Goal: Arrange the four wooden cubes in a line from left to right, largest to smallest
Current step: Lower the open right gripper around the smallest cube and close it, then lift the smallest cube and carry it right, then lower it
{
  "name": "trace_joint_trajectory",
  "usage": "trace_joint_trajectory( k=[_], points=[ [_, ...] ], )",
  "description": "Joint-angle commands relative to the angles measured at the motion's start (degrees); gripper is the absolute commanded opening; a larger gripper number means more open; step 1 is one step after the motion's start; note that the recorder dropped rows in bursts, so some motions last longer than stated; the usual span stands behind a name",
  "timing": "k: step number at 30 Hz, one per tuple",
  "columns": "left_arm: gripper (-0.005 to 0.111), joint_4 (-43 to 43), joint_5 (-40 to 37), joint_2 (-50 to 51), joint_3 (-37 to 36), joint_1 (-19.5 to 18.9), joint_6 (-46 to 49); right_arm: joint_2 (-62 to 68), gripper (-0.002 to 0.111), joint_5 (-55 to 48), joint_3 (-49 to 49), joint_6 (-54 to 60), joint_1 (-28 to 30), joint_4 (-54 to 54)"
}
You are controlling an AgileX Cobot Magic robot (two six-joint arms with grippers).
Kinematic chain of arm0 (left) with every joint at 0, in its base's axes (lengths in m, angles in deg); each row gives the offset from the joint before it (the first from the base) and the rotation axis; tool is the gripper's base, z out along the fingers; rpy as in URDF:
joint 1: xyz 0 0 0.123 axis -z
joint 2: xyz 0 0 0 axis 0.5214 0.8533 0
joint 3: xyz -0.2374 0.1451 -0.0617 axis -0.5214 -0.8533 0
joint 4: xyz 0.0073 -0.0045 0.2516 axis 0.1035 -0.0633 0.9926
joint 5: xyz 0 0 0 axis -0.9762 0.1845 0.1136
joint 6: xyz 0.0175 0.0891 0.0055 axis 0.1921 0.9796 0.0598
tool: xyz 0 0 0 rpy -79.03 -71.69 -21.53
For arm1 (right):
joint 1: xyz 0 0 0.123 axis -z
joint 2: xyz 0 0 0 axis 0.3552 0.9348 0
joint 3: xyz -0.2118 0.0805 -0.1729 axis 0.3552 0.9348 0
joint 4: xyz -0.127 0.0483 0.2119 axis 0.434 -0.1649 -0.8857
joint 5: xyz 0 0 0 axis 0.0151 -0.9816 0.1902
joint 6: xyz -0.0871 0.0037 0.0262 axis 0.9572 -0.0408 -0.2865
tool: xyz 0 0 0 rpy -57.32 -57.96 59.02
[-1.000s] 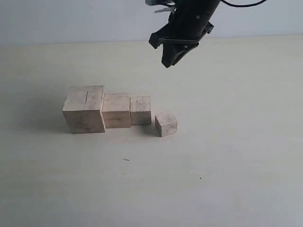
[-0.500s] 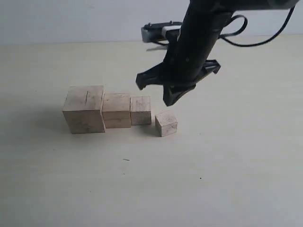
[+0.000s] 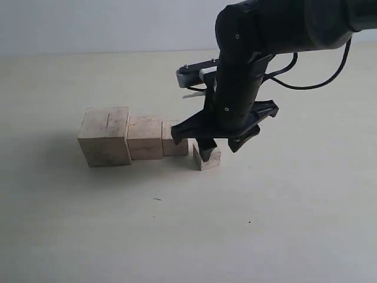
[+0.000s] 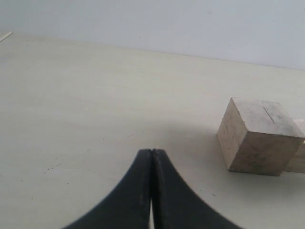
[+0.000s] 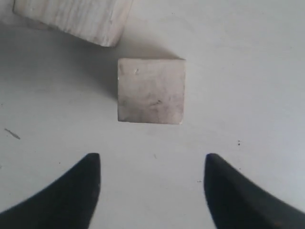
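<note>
- Cubes: in the exterior view, three of the four wooden cubes sit in a touching row at centre left. The order runs largest cube (image 3: 105, 137), second cube (image 3: 145, 137), third cube (image 3: 169, 144).
- The smallest cube (image 3: 211, 159) sits just right of the row. It is set lower in the frame, twisted a little, and has a gap to the third cube.
- The right gripper (image 3: 191, 146) hovers low over the smallest cube with its jaws spread and nothing between them.
- In the right wrist view the cube (image 5: 151, 90) lies ahead of the gripper (image 5: 151, 160), roughly centred on the gap and nearly square to it.
- The left gripper (image 4: 151, 191) has its jaws pressed together and is idle, well apart from the largest cube (image 4: 259, 136) at the right edge of its frame.
- I judge the step in hand to be gripping the smallest cube and tucking it into line.
- To do it well, I drop straight down so the fingers straddle two opposite faces, and I close low on the block.
- One finger looks close to the third cube, so I keep it clear or the row gets nudged.
- I lift only slightly, square the cube to the row, set it against the third cube's right face, and let go on the table (image 3: 294, 224).
</note>
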Motion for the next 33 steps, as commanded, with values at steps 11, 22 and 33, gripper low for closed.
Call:
trace_joint_trajectory(
  k=[11,22,33],
  points=[
    [0.000,0.1,0.4,-0.2,-0.2,0.4,0.0,4.6,0.080,7.2,0.3,-0.1,0.0,0.8],
    [0.000,0.1,0.4,-0.2,-0.2,0.4,0.0,5.8,0.008,4.7,0.3,1.4,0.0,0.8],
    [0.000,0.1,0.4,-0.2,-0.2,0.4,0.0,-3.6,0.000,-4.5,-1.2,17.6,6.4,0.9]
  ],
)
